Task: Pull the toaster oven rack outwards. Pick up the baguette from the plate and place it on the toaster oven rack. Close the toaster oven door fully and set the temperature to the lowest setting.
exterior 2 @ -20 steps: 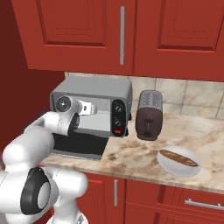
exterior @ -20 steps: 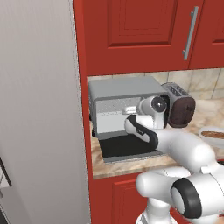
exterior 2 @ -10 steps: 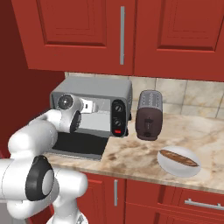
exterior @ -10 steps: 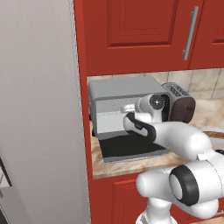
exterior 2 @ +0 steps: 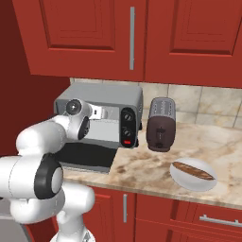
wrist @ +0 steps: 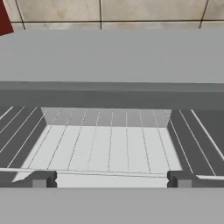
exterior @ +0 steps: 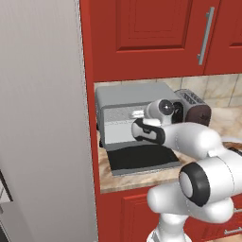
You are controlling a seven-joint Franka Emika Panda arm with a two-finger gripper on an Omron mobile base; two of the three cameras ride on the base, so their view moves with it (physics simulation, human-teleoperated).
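arm reaching into toaster oven (exterior 2: 101, 111); pincer (wrist: 111, 178) spread, level over toaster oven rack (wrist: 109, 148)

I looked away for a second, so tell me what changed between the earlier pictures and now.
The arm has swung its elbow out and reached the open gripper closer to the toaster oven, now at the front edge of the toaster oven rack. Nothing was taken hold of. The toaster oven door stays down, the baguette stays on its plate.
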